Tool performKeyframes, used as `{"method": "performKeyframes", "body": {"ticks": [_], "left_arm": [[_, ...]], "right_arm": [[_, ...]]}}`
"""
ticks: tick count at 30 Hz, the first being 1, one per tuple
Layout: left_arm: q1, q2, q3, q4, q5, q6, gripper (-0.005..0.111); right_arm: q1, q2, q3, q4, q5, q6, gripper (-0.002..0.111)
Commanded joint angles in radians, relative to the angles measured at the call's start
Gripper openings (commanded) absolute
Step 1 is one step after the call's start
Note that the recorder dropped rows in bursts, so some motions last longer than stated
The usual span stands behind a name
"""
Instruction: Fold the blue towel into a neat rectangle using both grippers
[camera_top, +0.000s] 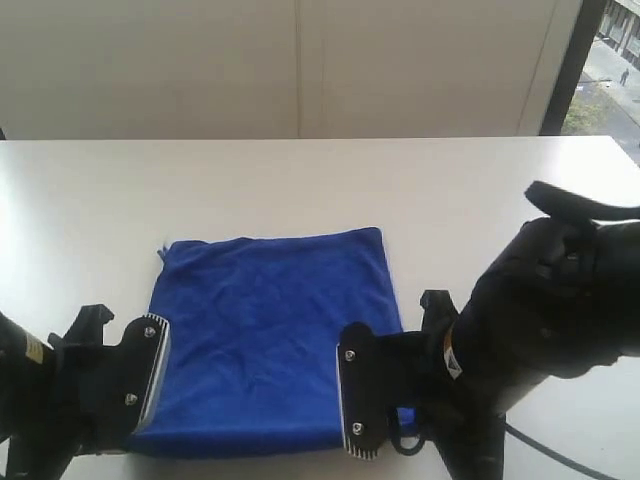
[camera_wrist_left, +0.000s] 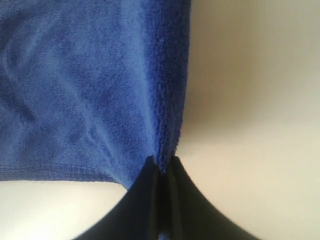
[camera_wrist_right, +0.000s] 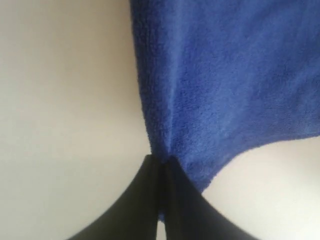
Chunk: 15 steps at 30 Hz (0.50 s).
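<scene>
exterior view: one blue towel (camera_top: 265, 330); left tool (camera_wrist_left: 160, 164), right tool (camera_wrist_right: 160, 161), two total, each pinched closed on one towel corner.

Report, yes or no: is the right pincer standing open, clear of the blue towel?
No, the right pincer is shut, pinching the edge of the blue towel.
</scene>
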Motion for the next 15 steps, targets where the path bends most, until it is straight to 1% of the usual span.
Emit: {"method": "performKeyframes", "body": {"ticks": [1, 4, 12, 15], "left_arm": [[-0.001, -0.032, 0.005, 0.015, 0.137, 0.001, 0.000], [-0.001, -0.061, 0.005, 0.020, 0.148, 0.001, 0.000], [-0.001, -0.090, 0.005, 0.026, 0.000, 0.001, 0.000], [-0.001, -0.090, 0.005, 0.049, -0.042, 0.001, 0.000]], "right_arm": [[0.010, -0.024, -0.003, 0.001, 0.089, -0.005, 0.000], [0.010, -0.045, -0.003, 0.001, 0.091, -0.005, 0.000], [0.010, -0.064, -0.039, -0.010, 0.064, -0.031, 0.000], [0.010, -0.064, -0.065, -0.052, 0.064, -0.031, 0.000]]}}
